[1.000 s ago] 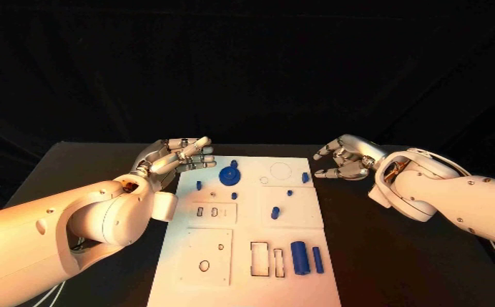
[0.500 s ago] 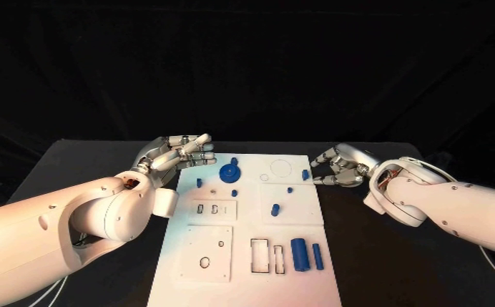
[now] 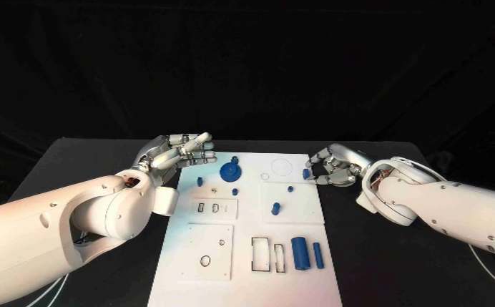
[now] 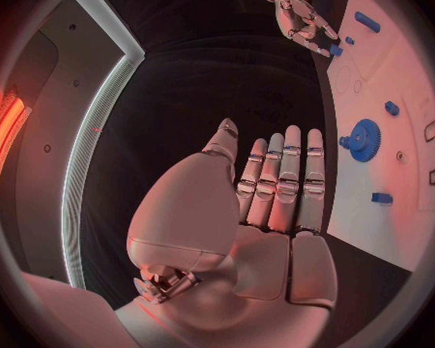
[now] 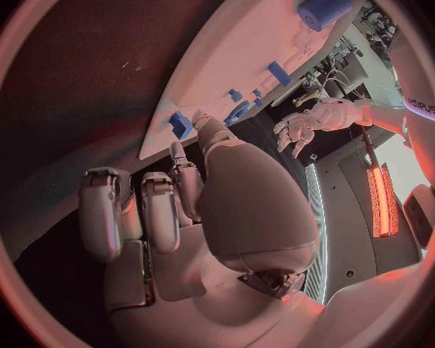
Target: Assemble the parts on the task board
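Your right hand (image 3: 335, 167), curled, empty, beside the task board's (image 3: 247, 264) edge peg (image 3: 306, 174); a clumsy pinch knocks it off

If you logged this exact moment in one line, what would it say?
left hand: open, beside task board | right hand: fingers curled, at small blue part on board edge, contact unclear | gear: on board

White task board (image 3: 247, 250), blue parts (image 3: 299, 254), black table (image 3: 392, 264)

A black table (image 3: 93, 167) carries the white task board (image 3: 247, 250).
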